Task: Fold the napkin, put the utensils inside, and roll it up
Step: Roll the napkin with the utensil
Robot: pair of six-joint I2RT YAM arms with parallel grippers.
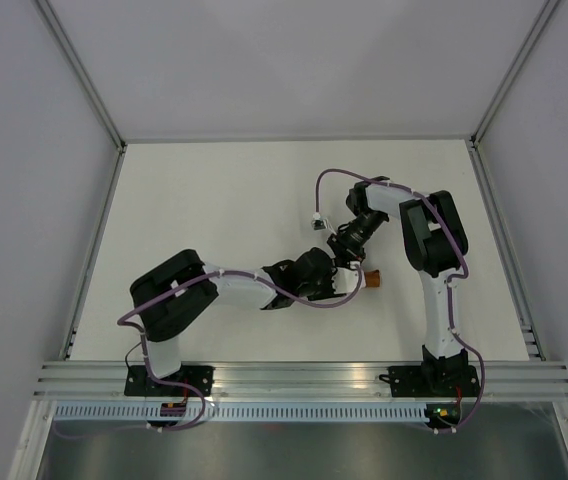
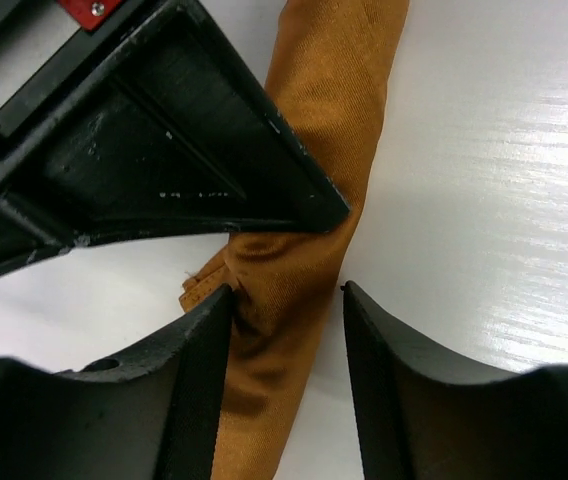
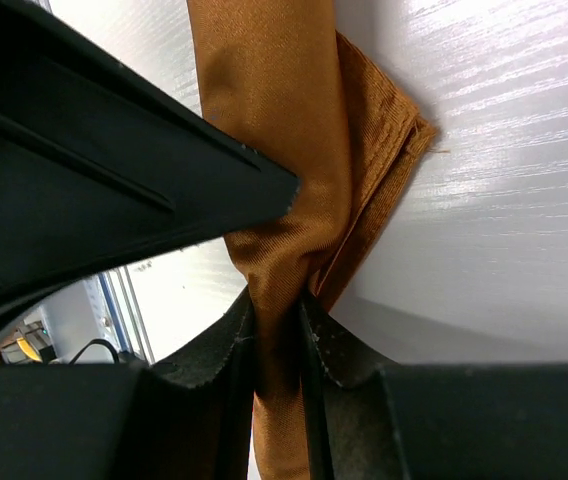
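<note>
Pinching: your right end effector (image 3: 276, 305) clamps the rolled napkin (image 3: 264, 100).
Left end effector (image 2: 286, 290): open, straddling it.
Top view: only its orange end shows.
Inside roll: hidden.

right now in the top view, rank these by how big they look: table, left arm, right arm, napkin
1. table
2. left arm and right arm, about alike, too close to rank
3. napkin, only a small orange bit shows
</note>
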